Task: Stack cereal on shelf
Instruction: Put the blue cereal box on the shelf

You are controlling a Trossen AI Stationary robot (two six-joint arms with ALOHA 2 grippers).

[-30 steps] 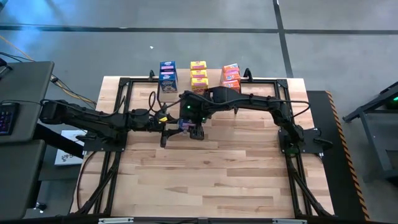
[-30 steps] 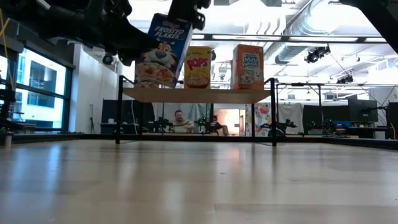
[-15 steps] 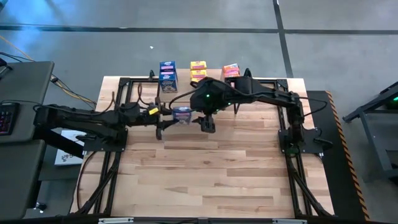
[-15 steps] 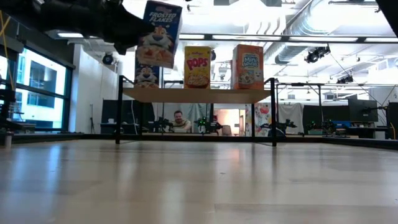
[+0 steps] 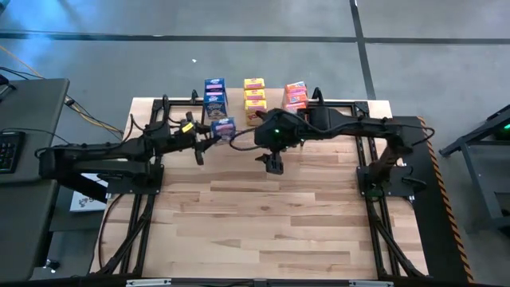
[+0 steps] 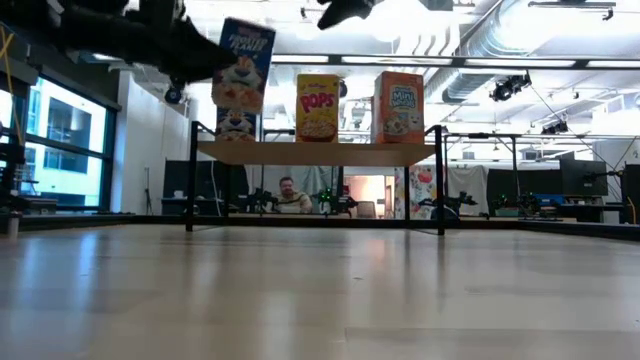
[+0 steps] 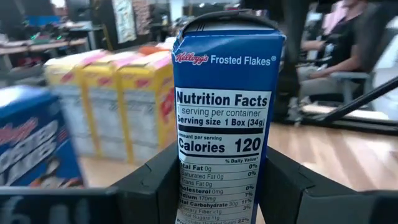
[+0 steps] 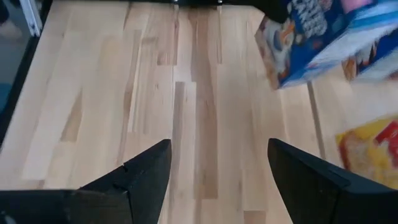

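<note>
My left gripper (image 5: 213, 134) is shut on a blue Frosted Flakes cereal box (image 5: 224, 127), held in the air just in front of the shelf (image 6: 320, 152); the low view shows that box (image 6: 243, 65) above the blue one on the shelf (image 6: 235, 124). The shelf stands at the table's far edge and carries rows of blue (image 5: 215, 92), yellow (image 5: 254, 93) and orange (image 5: 296, 94) boxes standing on their bases. My right gripper (image 5: 273, 163) is open above bare tabletop to the right of the held box, touching nothing. My left gripper (image 7: 221, 199) pinches the blue box's middle between its two fingers (image 7: 155, 186), one on each wide face, with the nutrition panel toward the wrist. The fingers come level from the table's left. The box is upright and lifted clear.
The shelf's black legs (image 6: 190, 175) and the black frame rails (image 5: 159, 119) around the table stand close to the left arm. Open tabletop (image 5: 263, 223) lies nearer. A person (image 6: 288, 192) sits in the room beyond, and another (image 7: 348, 37) shows in the left wrist view.
My left gripper has carried the blue box up and toward the far edge, up to the blue row on the shelf, and the box has gone from tilted to nearly upright. My right gripper has drawn away from the box toward the table's right.
</note>
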